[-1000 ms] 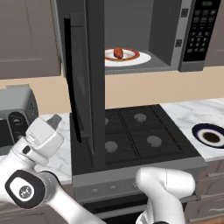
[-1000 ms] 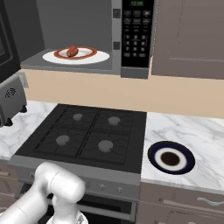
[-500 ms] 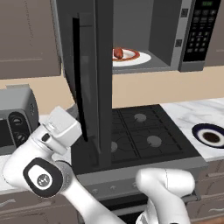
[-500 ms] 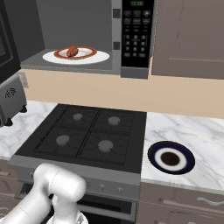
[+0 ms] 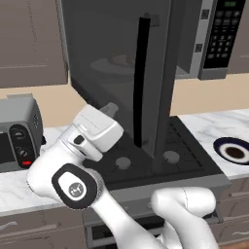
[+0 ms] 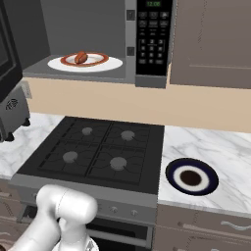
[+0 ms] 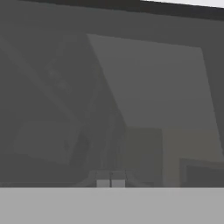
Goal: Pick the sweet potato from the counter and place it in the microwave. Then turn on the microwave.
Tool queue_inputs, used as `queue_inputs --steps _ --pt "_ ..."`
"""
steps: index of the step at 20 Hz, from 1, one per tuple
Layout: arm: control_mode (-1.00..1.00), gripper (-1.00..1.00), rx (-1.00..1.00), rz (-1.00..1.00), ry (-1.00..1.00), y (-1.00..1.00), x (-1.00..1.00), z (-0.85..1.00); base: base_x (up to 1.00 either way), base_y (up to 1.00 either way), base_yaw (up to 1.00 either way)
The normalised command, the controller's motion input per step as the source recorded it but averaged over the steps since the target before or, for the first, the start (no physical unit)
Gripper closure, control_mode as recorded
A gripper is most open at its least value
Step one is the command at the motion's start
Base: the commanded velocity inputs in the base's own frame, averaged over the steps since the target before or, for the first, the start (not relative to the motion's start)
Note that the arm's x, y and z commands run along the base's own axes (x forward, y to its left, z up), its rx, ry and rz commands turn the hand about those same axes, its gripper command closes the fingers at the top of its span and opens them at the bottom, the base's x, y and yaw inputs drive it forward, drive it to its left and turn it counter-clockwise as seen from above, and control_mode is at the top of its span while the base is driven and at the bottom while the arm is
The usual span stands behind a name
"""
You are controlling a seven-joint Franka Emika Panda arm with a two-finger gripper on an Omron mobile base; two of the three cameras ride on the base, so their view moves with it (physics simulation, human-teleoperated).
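The sweet potato (image 6: 81,58) lies on a white plate (image 6: 109,63) with a red rim inside the microwave (image 6: 83,37), at the upper left of the right base view. The microwave door (image 5: 121,73) stands partly swung, filling the upper centre of the left base view, its long black handle (image 5: 141,80) running vertically. The end effector (image 7: 110,182) has its two tips pressed together, holding nothing, close against the door's grey window (the hand view shows little but that dim panel).

The black keypad panel (image 6: 154,37) sits right of the cavity. Below, the black four-burner stovetop (image 6: 95,154) occupies the frame centre. On the bench (image 6: 220,147) at lower right rests a dark blue dish (image 6: 191,177). A silver toaster oven (image 5: 17,133) stands at the left edge of the left base view.
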Motion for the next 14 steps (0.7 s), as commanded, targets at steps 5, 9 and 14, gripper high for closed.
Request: queue_inputs --steps 5,9,14 --pt "-1.0 1.0 0.0 0.0 0.0 -0.82 -0.11 0.3 0.0 0.0 0.0" --pt "-1.0 1.0 0.0 0.0 0.0 -0.77 -0.09 0.3 0.0 0.0 0.0" --pt "-1.0 1.0 0.02 0.05 0.0 -0.71 0.0 0.29 0.0 0.0 0.0"
